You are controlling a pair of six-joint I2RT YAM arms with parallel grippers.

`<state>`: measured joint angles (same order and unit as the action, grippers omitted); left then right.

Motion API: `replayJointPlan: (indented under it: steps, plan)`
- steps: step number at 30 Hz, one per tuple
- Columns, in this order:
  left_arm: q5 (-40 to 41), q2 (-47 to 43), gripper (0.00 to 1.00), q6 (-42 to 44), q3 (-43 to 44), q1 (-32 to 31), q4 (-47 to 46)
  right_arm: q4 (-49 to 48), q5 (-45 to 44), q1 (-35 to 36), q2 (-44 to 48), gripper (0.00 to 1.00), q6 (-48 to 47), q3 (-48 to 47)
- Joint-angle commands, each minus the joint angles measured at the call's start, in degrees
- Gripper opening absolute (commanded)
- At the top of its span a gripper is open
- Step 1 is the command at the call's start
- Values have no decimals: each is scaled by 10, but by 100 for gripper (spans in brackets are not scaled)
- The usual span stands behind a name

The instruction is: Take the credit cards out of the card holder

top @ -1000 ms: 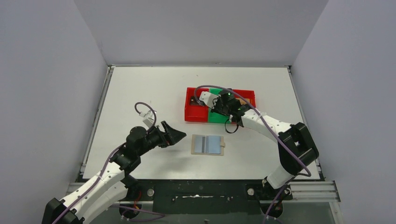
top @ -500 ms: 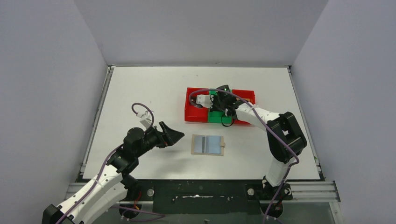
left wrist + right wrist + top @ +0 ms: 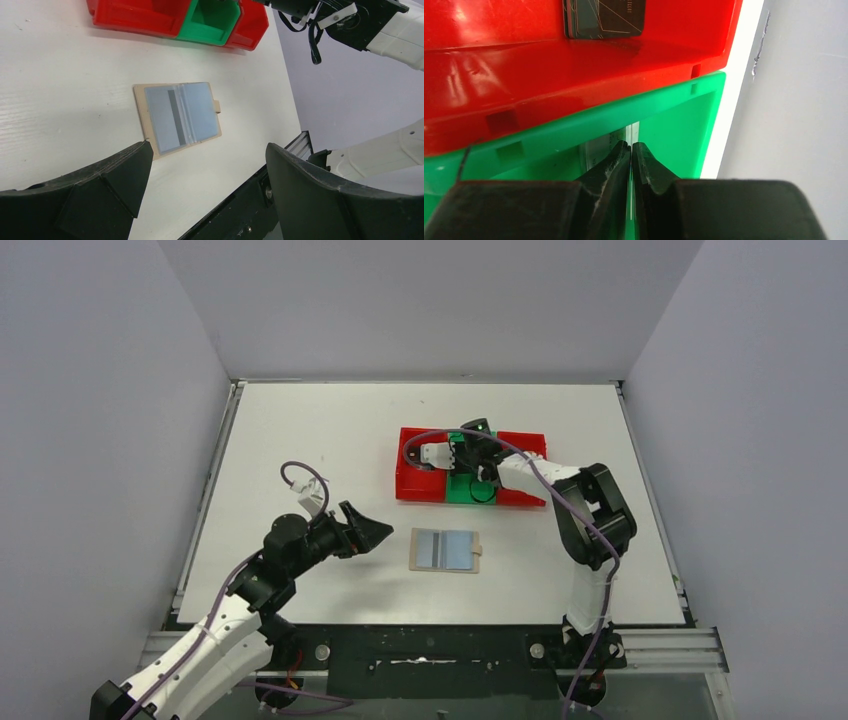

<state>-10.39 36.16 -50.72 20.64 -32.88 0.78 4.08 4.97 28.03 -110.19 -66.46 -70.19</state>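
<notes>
Over the green tray, the right end effector pinches a card edge-on (likely to drop it there); the left end effector, fingers apart, hovers near the holder.

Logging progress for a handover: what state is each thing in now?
card holder: open, lying flat on the table, untouched.
left gripper: open, empty, above the table near the card holder.
right gripper: shut on the edge of a pale card, down in the green tray.
dark card: lying flat in the red tray.
</notes>
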Motion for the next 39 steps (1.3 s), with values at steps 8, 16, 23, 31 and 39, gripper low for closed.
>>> replayJointPlan:
  steps: [8,16,23,31,39]
  plan:
    - [5,9,85,12,29,5,-11,-7,20,-14,-16,20,-5,-39]
    - [-4,27,85,11,30,6,-26,8,40,-30,12,41,15,-34]
    - [-22,40,85,2,28,5,-42,5,60,-37,40,49,46,-33]
    - [-35,46,85,-8,24,6,-53,-20,92,-43,88,53,98,-15]
    - [-43,56,85,-11,23,6,-59,-79,89,-44,202,60,325,25]
